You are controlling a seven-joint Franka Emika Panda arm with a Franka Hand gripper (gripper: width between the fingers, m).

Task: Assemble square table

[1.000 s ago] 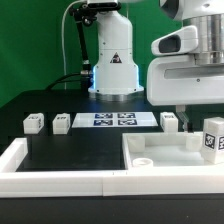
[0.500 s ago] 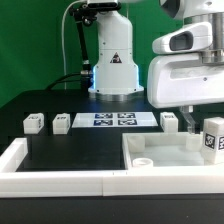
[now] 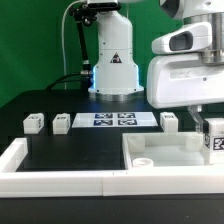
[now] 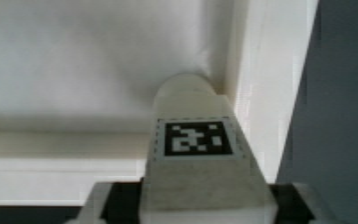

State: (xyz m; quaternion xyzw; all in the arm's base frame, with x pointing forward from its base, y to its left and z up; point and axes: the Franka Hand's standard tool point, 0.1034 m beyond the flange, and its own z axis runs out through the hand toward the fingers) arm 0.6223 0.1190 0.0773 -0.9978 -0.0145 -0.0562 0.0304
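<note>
Straddling leg block (image 4: pixel 201 140) | jaws part-open on either side of it, cannot tell if they pinch it yet | block upright at square slab's (image 3: pixel 170 150) corner, exterior view's right | judged: kept upright to suit a corner hole (image 3: pixel 143 158)

Exterior camera sits just above table height, looking across the black tabletop (image 3: pixel 70 150) straight at the robot base (image 3: pixel 113 70), mid-range. Wrist camera peers down between the gripper fingers (image 4: pixel 114 205), very close, with the leg block (image 4: pixel 197 125) in the lower middle of the frame. Both views share that block and the square table slab (image 3: pixel 170 165) at the exterior view's right.
</note>
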